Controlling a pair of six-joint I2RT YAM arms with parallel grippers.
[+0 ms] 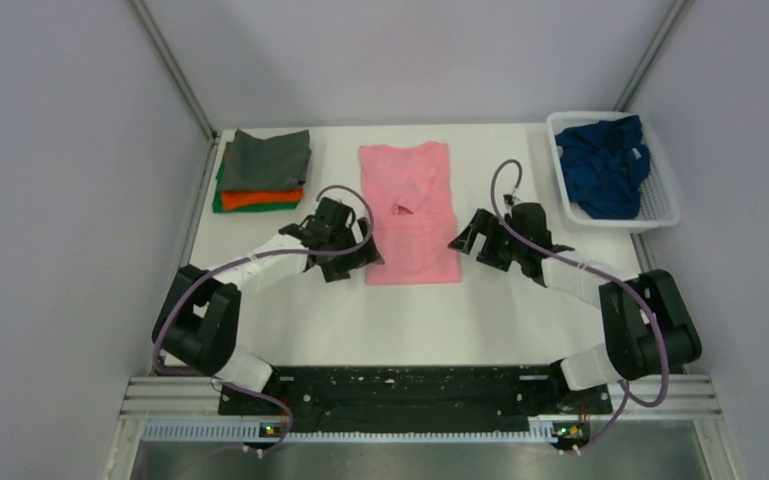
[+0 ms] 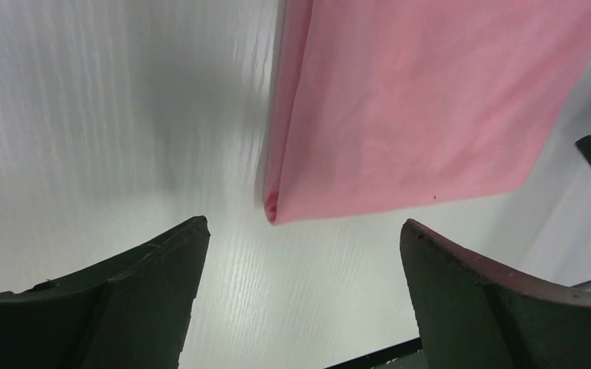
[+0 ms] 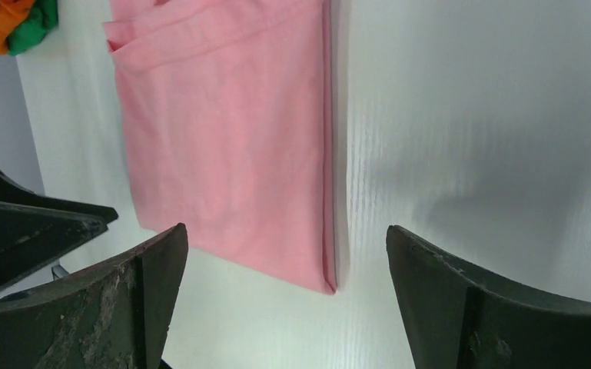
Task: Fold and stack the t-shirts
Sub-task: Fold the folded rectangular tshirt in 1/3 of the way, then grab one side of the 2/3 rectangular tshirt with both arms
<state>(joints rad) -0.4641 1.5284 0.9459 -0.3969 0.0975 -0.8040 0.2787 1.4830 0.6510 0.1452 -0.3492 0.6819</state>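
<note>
White-walled booth, and on its surface (image 1: pixel 410 320) the pink t-shirt (image 1: pixel 410 212) lies folded narrow, both jaws wide open and empty just beside its near corners, so next, I reckon, they must pinch that hem and fold it away.

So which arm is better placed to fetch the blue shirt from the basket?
Probably the right: the right tool, open, sits on the basket's side of the pink shirt; the left tool is across it.

desk (image 1: pixel 500 320): white | centre: pink t-shirt (image 1: pixel 410 215), sides folded in, flat | far left: folded stack (image 1: pixel 262 172), grey over orange over green | far right: white basket (image 1: pixel 663 200) holding navy t-shirt (image 1: pixel 605 165)
</note>
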